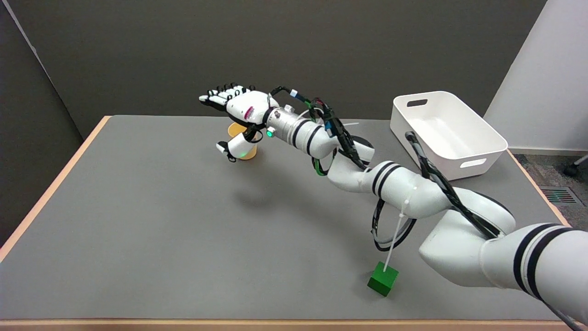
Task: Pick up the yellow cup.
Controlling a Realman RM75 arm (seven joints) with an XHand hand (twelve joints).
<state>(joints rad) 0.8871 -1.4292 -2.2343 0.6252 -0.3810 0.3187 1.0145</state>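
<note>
The yellow cup (pixel 240 138) stands upright on the grey table (pixel 138 207) toward the far middle, partly hidden behind my right hand (pixel 236 115). The hand hovers in front of and above the cup, palm turned sideways, fingers stretched out to the left over the rim and the thumb hanging down beside the cup's near side. Nothing is held between them; I cannot tell whether the thumb touches the cup. The white arm reaches in from the lower right across the table.
A white plastic bin (pixel 448 133) sits at the far right of the table. A small green cube (pixel 383 278) lies near the front edge, under the arm. The table's wooden edge (pixel 50 188) runs along the left.
</note>
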